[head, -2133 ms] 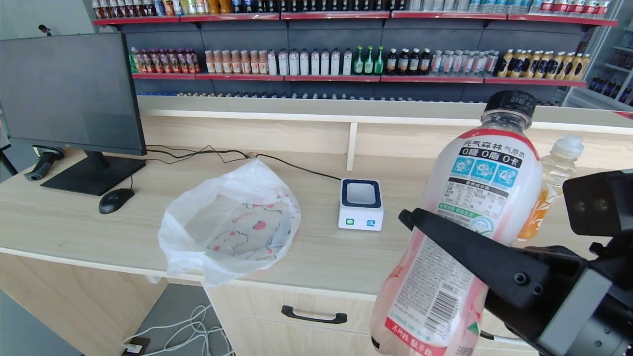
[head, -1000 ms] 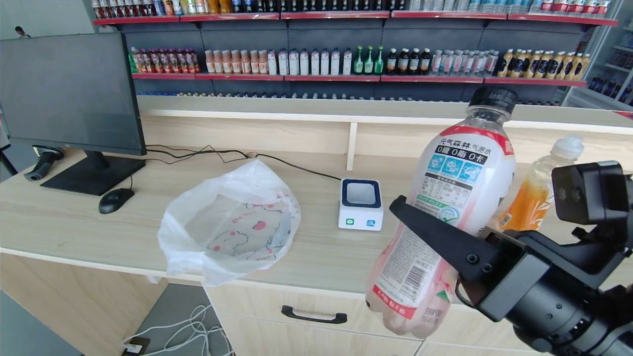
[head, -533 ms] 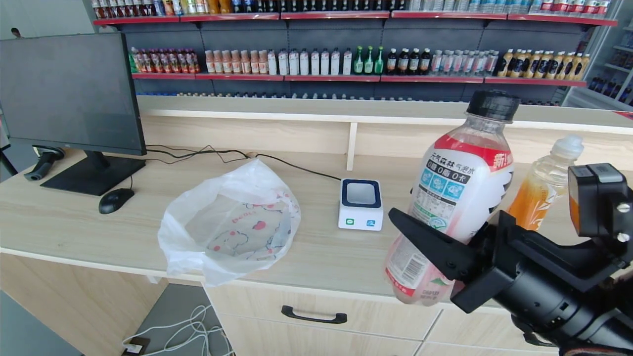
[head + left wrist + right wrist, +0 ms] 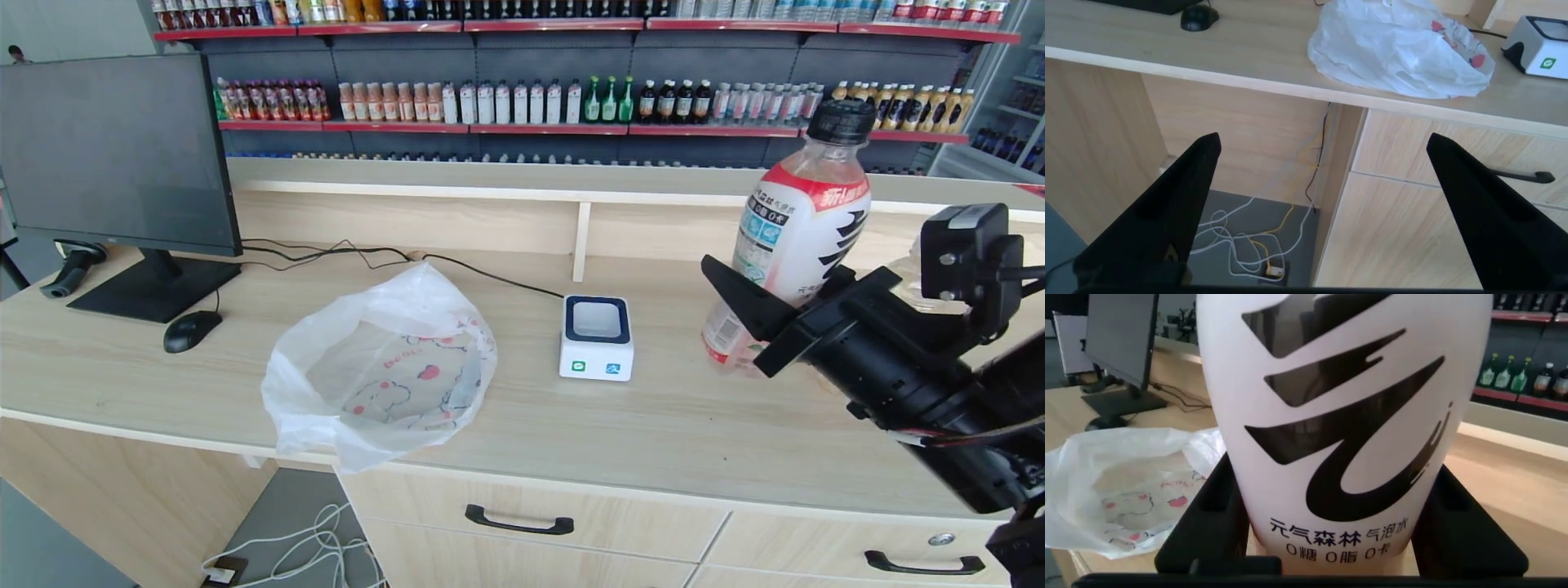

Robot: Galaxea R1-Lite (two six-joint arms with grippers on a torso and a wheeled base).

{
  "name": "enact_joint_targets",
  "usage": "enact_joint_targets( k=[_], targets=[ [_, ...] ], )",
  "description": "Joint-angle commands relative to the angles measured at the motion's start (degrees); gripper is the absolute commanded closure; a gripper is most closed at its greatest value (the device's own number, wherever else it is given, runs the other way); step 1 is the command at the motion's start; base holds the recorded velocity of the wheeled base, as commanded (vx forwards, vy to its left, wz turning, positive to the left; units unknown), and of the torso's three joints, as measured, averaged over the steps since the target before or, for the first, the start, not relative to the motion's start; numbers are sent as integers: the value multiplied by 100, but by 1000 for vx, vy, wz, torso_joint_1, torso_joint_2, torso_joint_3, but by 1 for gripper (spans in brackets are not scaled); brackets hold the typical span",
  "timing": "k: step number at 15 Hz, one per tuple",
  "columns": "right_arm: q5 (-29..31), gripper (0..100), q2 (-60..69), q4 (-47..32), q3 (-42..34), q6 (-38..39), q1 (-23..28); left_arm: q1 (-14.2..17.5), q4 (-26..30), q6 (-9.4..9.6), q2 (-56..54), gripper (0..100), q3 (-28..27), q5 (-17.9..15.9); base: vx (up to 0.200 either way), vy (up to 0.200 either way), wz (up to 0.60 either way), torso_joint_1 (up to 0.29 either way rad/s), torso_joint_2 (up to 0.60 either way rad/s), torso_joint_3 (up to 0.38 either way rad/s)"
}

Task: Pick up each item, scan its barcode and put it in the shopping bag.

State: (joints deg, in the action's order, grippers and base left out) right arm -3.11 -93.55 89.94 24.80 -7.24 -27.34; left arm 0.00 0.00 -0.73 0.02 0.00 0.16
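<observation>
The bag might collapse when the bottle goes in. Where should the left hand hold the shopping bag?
Pinch the shopping bag by its raised far rim, coming from above: the rim peaks there, while the near side sags over the counter edge.

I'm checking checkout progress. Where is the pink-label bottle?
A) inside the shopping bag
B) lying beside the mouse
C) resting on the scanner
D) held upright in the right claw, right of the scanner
D: the right claw grips the bottle upright, to the right of the scanner.
</observation>
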Motion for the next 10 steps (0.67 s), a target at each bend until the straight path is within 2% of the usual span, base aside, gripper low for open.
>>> enact_joint_targets(
  k=[1,5,8,10],
  targets=[
    [3,100,-251,6,96,-49,344,0,0,-6,-2,0,0,2,0,0,0,0,0,0],
    [214,100,-559,6,430,-49,502,0,0,3,-2,0,0,2,0,0,0,0,0,0],
    [469,100,-550,6,386,21,493,0,0,3,-2,0,0,2,0,0,0,0,0,0],
    [469,100,-471,6,289,30,502,0,0,3,-2,0,0,2,0,200,0,0,2,0]
  ],
)
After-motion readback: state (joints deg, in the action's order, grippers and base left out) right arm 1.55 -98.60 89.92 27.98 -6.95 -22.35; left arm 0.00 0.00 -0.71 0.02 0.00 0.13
